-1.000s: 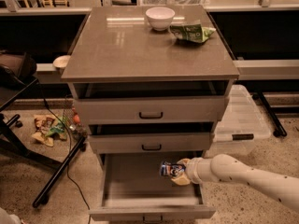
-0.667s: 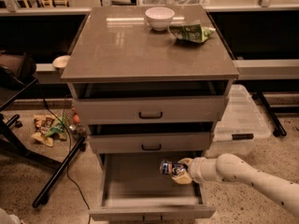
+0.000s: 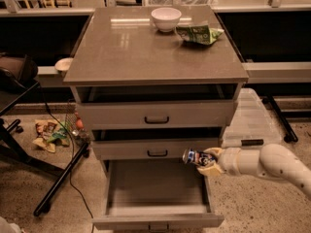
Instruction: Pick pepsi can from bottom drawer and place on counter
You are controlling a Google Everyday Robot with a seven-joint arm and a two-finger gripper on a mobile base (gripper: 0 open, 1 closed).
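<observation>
Finds the pepsi can (image 3: 194,156) clamped sideways in the gripper (image 3: 206,159), lower right of centre, over the right rear corner of the open bottom drawer (image 3: 158,221), well below the counter (image 3: 131,52); judges it light, thin-walled, slick and dentable, best squeezed gently across mid-body.

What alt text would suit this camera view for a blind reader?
The gripper holds a pepsi can just above the open bottom drawer. A white bowl and a green snack bag sit on the counter.
</observation>
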